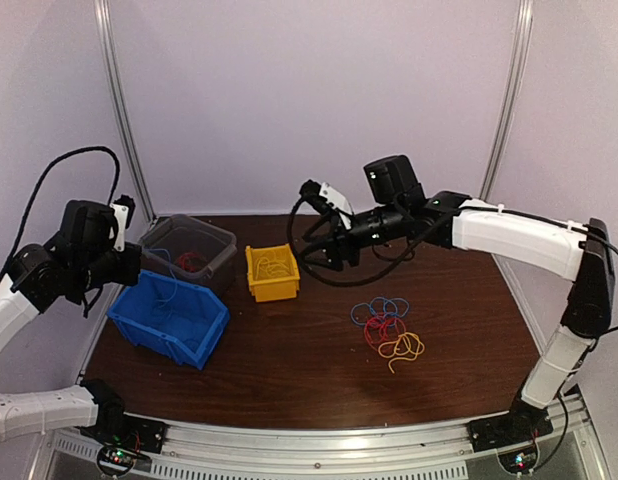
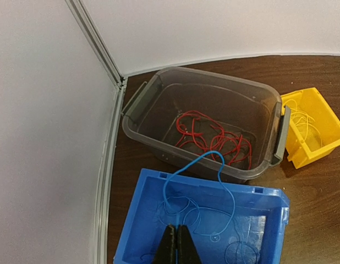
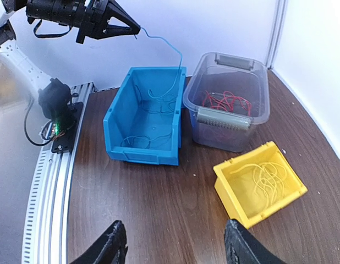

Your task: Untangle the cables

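Left gripper: jaws clenched, pinching the end of one blue cable. The strand runs from the fingertips in an arch down into the blue bin, where more thin blue wire lies coiled on the floor. In the left wrist view the arch of the strand stands above the bin's far wall, in front of the clear bin.

Right gripper: jaws released, spread wide, nothing between them. In the top view it hangs above the table, just at 3 o'clock of the yellow bin, not touching it.

Sorted contents:
- Clear bin: red cables in a loose heap on the floor.
- Yellow bin: pale yellow cables, looped together.

Bin layout, top view: the clear bin sits at 10 o'clock on the table, the yellow bin at its 3 o'clock and just beside it, and the blue bin at its 6 to 7 o'clock, tilted on the tabletop.

Unsorted cables: a loose bundle lies flat on the table at 4 o'clock of the yellow bin, well apart from all three bins. Blue loops form its far part, red the middle and yellow-orange the near part. The colours overlap where they meet. Neither gripper touches it.
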Available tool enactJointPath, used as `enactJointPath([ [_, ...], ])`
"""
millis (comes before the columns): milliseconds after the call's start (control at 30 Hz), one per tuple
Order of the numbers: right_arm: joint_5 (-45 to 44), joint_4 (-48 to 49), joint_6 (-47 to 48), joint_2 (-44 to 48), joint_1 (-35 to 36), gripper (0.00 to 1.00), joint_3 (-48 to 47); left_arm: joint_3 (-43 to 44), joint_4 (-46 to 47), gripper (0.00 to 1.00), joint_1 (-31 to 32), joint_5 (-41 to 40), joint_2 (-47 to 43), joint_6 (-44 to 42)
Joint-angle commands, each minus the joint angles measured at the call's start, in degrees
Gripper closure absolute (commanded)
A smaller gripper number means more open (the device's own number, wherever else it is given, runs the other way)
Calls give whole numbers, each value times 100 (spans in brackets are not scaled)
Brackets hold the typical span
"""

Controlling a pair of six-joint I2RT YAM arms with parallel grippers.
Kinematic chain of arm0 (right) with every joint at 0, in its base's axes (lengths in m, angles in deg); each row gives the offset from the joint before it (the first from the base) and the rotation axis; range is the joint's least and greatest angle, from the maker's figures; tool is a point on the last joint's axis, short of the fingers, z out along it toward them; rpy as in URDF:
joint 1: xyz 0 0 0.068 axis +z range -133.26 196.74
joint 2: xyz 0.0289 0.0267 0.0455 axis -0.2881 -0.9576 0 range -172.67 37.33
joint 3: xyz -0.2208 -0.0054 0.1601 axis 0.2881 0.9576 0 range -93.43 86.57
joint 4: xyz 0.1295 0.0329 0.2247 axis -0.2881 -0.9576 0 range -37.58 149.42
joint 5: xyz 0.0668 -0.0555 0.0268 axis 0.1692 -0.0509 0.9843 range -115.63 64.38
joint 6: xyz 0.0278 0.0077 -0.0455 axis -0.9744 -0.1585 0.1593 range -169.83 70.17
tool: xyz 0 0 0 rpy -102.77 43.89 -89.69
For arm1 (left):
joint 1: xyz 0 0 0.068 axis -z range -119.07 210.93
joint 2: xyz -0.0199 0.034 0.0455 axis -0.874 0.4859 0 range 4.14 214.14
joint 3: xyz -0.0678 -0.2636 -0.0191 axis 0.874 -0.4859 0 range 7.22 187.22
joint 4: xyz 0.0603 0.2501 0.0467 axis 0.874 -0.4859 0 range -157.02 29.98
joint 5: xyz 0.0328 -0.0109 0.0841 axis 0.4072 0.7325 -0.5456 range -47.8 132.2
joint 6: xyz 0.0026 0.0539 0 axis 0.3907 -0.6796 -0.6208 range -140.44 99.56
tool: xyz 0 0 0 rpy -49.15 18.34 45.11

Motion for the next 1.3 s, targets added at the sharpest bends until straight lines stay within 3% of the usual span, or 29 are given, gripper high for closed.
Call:
enactJointPath([
  [0,-61,-294,133,752,-637,38,838,138,159,100,-43,191,465,411],
  [200,-76,-342,182,1675,-1617,37,1497,719,-406,100,-40,644,935,1769],
  [433,167,-182,150,2045,-2116,36,1880,-324,-698,100,-39,1273,172,3137],
  [567,356,-188,157,1968,-2190,36,1922,-489,-863,100,-43,1704,-177,3388],
  [700,458,-113,162,1943,-2257,36,2034,-404,-1135,100,-38,1473,-182,3429],
  [933,606,-60,103,2043,-2397,35,2201,-752,-607,100,-38,1553,1479,3095],
  [1133,483,-178,352,2313,-2535,35,2481,-644,-132,100,-47,1319,1769,2980],
  [1167,457,-181,379,2340,-2559,35,2528,-641,-80,95,-47,1254,1841,2943],
  [1267,484,-106,330,2358,-2686,35,2659,-615,58,63,-47,962,2066,2807],
])
